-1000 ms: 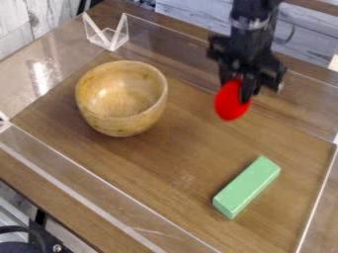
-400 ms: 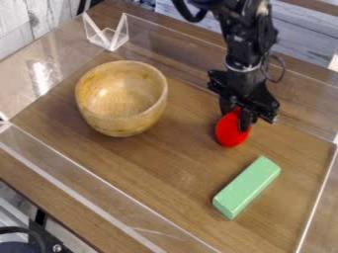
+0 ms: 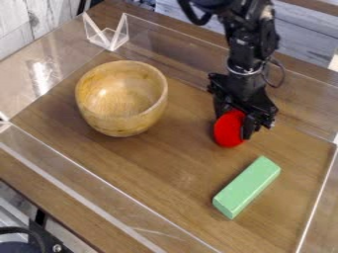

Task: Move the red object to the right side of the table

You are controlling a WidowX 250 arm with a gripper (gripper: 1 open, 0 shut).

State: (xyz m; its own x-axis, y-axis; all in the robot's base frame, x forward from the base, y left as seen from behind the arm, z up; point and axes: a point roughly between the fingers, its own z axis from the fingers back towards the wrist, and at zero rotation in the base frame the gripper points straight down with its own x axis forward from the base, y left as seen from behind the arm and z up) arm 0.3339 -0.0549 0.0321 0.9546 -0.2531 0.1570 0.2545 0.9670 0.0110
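Strawberry [image 3: 230, 129] is set on bench [image 3: 158, 168], right side, above green block [image 3: 247, 187]. Hand [image 3: 243, 112] is seen around it, jaws partly apart. Release to be completed w/ straight vertical lift; no nudging.

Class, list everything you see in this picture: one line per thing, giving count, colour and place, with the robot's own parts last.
table: one, brown wood grain, fills the view, edged with clear walls.
wooden bowl: one, light wood, left half of the table, upright.
red object: one, red, right half of the table, directly under the gripper.
green block: one, pale green, lying flat near the front right, apart from the red object.
clear folded stand: one, transparent, back left corner.
arm: one, black, coming down from the top right.
gripper: one, black, pointing down, its fingers either side of the red object.
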